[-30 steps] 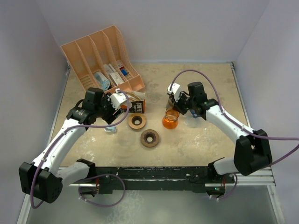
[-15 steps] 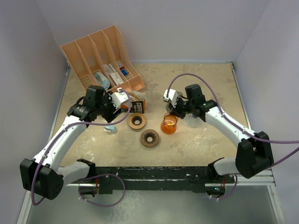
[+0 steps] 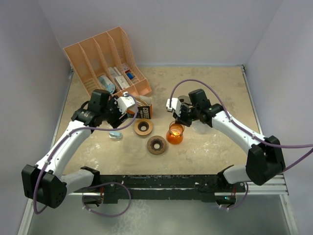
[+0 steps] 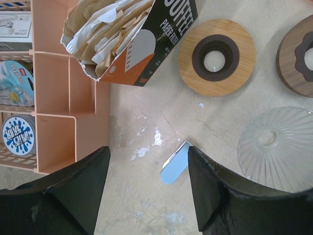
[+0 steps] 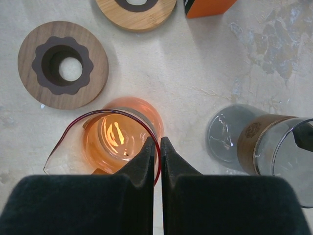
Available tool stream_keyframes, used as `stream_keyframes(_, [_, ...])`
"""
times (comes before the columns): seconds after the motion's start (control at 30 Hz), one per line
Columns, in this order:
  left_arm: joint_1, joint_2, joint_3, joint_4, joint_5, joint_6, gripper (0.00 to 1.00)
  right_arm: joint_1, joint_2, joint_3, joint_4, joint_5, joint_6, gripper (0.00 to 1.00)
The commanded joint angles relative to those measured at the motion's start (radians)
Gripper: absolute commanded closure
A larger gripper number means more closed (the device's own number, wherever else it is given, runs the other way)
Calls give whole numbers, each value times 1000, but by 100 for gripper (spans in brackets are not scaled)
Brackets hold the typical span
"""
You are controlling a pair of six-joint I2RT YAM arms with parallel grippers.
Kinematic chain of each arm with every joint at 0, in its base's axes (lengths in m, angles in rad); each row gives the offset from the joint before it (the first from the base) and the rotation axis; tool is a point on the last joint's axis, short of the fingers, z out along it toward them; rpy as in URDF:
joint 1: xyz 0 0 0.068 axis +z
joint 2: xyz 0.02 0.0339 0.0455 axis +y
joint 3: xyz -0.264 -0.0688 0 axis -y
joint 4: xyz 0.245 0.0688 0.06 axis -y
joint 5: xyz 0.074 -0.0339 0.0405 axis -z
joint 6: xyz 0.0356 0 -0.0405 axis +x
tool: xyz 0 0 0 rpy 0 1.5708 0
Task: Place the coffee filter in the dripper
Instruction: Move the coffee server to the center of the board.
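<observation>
- Rack (image 3: 105,56): peach-orange throughout.
- Filter box (image 4: 168,24): black and orange panels, white lettering.
- Paper filters (image 4: 98,24): brown and white, mixed.
- Pale ring (image 4: 216,57): light wood grain, dark brown centre.
- Dark ring (image 5: 63,63): walnut-brown wood, scalloped near-black inner band.
- Carafe (image 5: 120,139): transparent orange, red rim.
- Glass dripper (image 4: 276,147): clear, radial ribbing.
- Table (image 3: 166,78): mottled beige, white scuffs.

Paper filters (image 4: 105,29) bunched in torn-open box (image 4: 161,44) (brown and white mixed); clear ribbed glass dripper (image 4: 274,149) near box, not touching.
</observation>
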Motion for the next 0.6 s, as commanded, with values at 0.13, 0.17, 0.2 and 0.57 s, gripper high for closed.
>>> stream_keyframes(0.13, [-10, 11, 15, 47, 39, -6, 37, 2, -2, 34, -67, 15, -81, 94])
stream_keyframes(0.17, [-11, 12, 14, 47, 39, -6, 37, 2, -6, 31, -55, 10, -75, 92])
stream_keyframes(0.2, [-12, 12, 15, 49, 39, -7, 37, 2, -14, 30, -42, 7, -65, 88])
stream_keyframes(0.57, [-62, 29, 45, 45, 18, -24, 30, -18, -183, 25, 68, 61, 45, 53])
